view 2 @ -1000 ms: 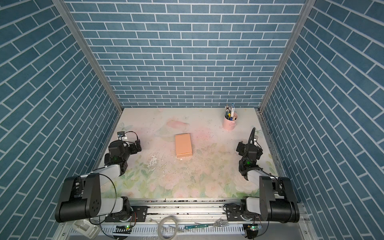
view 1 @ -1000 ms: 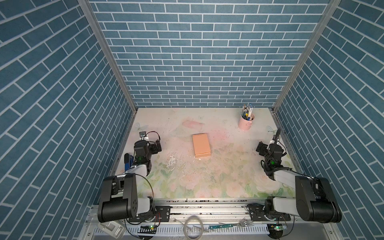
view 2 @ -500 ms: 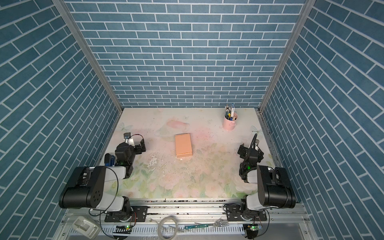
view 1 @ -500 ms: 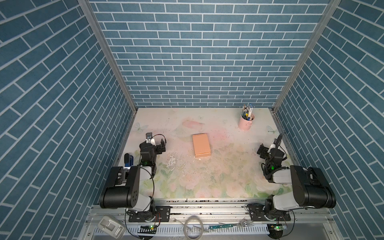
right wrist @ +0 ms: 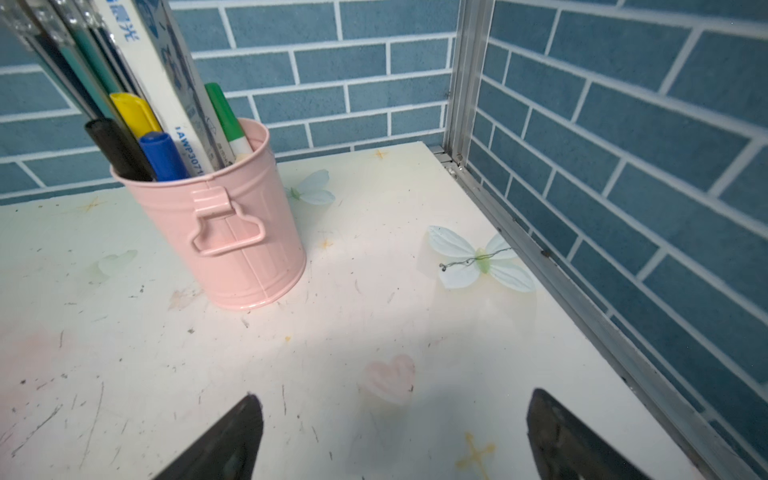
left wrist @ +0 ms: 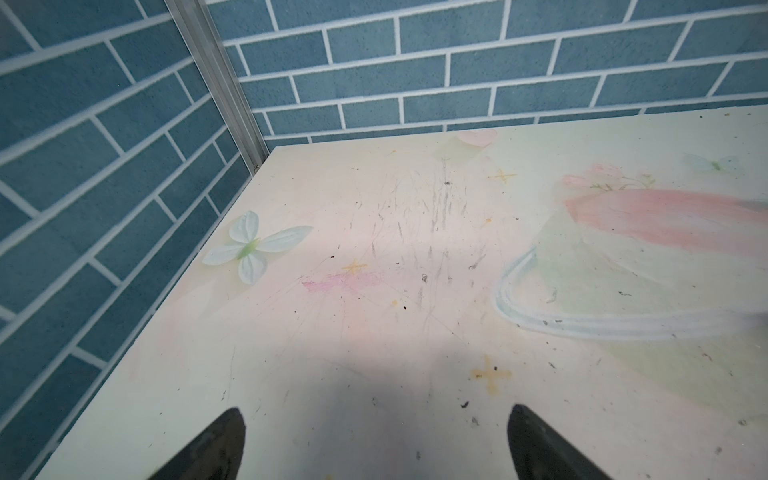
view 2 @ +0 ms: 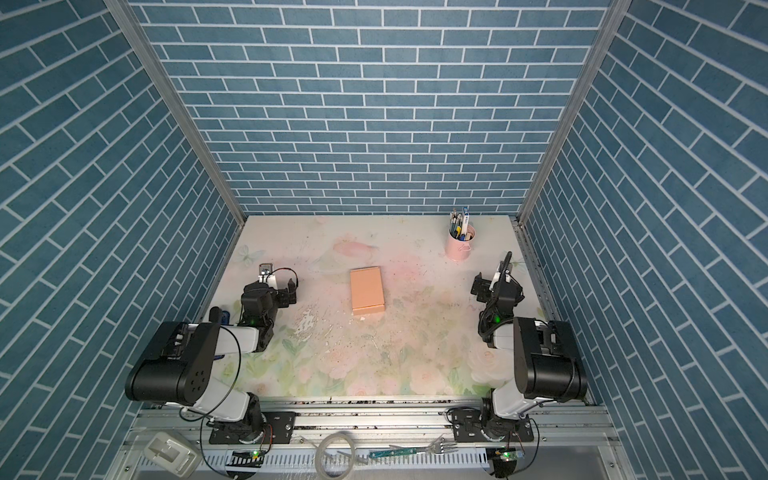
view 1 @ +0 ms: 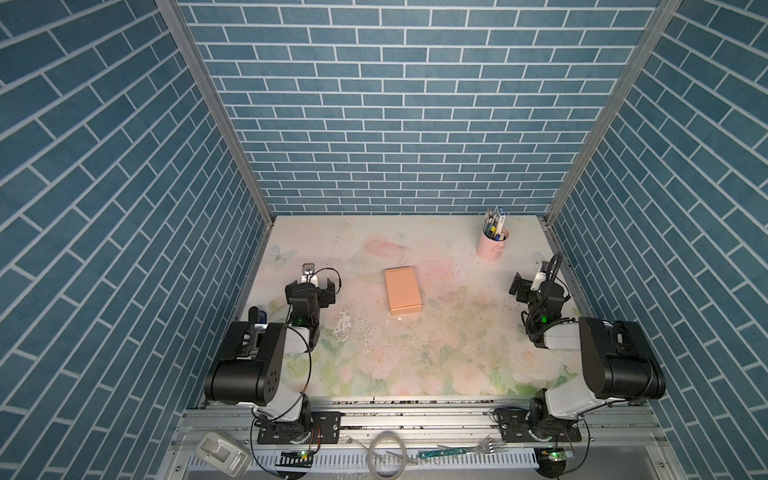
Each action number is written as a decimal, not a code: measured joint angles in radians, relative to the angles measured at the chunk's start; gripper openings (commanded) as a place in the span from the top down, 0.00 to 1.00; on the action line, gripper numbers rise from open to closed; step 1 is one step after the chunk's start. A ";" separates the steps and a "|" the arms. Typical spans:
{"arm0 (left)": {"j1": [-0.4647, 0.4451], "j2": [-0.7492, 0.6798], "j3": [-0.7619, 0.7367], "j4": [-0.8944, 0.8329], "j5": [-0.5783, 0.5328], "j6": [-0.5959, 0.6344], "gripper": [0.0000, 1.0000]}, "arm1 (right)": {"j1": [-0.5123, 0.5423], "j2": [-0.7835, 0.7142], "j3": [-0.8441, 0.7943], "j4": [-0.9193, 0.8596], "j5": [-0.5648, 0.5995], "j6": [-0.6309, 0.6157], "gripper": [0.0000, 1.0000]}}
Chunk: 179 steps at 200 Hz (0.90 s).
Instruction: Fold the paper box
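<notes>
Folded shut at mid-table, the paper box (view 1: pixel 402 291) lies free, job seemingly done, so left gripper (left wrist: pixel 376 440) and right gripper (right wrist: pixel 390 432) sit wide open, empty, well apart.

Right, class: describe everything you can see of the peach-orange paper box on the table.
The paper box is peach-orange thin cardboard, folded shut into a shallow rectangle. In both top views it lies flat near the middle of the table, long sides running toward the back wall. A crease line crosses its near end. Only the table touches it.
</notes>
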 measured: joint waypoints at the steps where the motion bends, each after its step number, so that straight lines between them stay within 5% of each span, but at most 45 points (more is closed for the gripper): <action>1: 0.000 0.000 0.000 0.000 0.000 0.000 0.00 | 0.000 0.000 0.000 -0.002 -0.001 0.000 0.01; 179: 0.000 0.000 0.000 0.000 -0.001 0.000 0.00 | 0.000 0.000 -0.002 -0.035 -0.009 -0.007 0.01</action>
